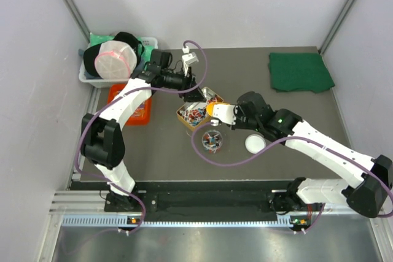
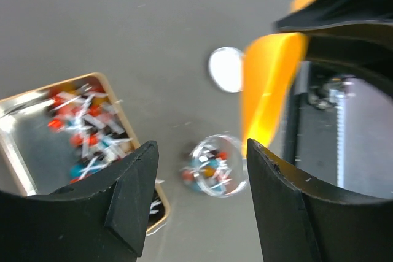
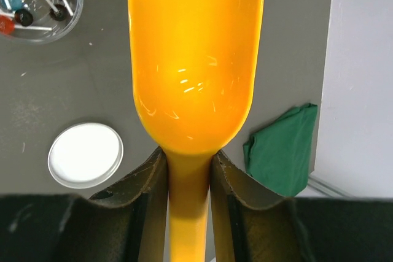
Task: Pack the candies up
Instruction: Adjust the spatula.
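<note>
left fingers [image 2: 132,176] hang spread and empty above the shallow gold metal tin [image 1: 180,113], where most of the tiny lollipop candies [image 1: 196,115] lie. a few are in the small clear round jar [image 1: 212,141] just beside it. light, loose and slippery, i'd guess, so better scooped than pinched. right fingers [image 3: 147,191] pinch the handle of the glossy orange plastic scoop [image 3: 193,59]. the dark grey surface [image 1: 159,157] also carries a white round lid [image 1: 254,144] and a folded green cloth [image 1: 299,72], with pale walls all round.
</note>
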You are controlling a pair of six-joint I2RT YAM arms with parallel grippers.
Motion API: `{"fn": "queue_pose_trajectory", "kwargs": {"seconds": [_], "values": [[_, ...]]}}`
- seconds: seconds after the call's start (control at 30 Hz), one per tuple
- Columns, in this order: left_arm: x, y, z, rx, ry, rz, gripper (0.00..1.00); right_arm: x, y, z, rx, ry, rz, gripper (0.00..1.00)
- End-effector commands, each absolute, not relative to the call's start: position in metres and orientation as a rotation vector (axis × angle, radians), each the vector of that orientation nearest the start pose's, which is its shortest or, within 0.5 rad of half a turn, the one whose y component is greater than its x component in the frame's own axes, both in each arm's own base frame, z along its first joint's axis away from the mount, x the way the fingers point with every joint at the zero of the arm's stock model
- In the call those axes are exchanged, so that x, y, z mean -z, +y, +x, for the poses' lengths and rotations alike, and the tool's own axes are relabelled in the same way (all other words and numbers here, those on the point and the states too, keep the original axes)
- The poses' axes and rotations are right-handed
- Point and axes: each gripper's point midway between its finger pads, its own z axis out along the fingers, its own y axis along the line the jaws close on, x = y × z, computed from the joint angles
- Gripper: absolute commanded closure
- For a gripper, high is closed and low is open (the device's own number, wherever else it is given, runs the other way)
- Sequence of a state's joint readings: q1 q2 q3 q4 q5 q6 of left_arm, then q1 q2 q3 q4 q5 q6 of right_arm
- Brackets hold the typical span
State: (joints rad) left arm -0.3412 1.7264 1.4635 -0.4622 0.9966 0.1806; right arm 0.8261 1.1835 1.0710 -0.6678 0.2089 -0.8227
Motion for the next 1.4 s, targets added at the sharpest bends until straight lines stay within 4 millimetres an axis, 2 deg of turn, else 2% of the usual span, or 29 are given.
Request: {"fn": "queue_pose_trajectory", "kwargs": {"seconds": [0.0, 0.2, 0.57, 0.77, 1.0, 1.23, 1.33, 1.37], "values": [[-0.260, -0.283, 0.318, 1.439, 1.717, 1.107, 0.36, -0.222, 0.203, 0.283, 0.240, 1.615, -1.519, 1.00], [-0.256, -0.286, 0.313, 1.511, 1.725, 1.106, 0.38, -0.228, 0.206, 0.292, 0.266, 1.604, -1.476, 1.00], [-0.235, -0.291, 0.323, 1.461, 1.787, 1.089, 0.42, -0.244, 0.218, 0.300, 0.239, 1.594, -1.445, 1.00], [-0.226, -0.290, 0.329, 1.410, 1.813, 1.083, 0.42, -0.252, 0.219, 0.298, 0.217, 1.590, -1.435, 1.00], [-0.227, -0.293, 0.330, 1.435, 1.812, 1.071, 0.44, -0.248, 0.229, 0.297, 0.190, 1.595, -1.450, 1.00], [-0.229, -0.294, 0.328, 1.442, 1.807, 1.070, 0.55, -0.253, 0.240, 0.299, 0.177, 1.584, -1.437, 1.00], [-0.228, -0.294, 0.329, 1.438, 1.811, 1.069, 0.65, -0.259, 0.244, 0.300, 0.174, 1.575, -1.432, 1.00], [-0.227, -0.295, 0.328, 1.440, 1.814, 1.069, 0.74, -0.259, 0.245, 0.300, 0.175, 1.575, -1.432, 1.00]]}}
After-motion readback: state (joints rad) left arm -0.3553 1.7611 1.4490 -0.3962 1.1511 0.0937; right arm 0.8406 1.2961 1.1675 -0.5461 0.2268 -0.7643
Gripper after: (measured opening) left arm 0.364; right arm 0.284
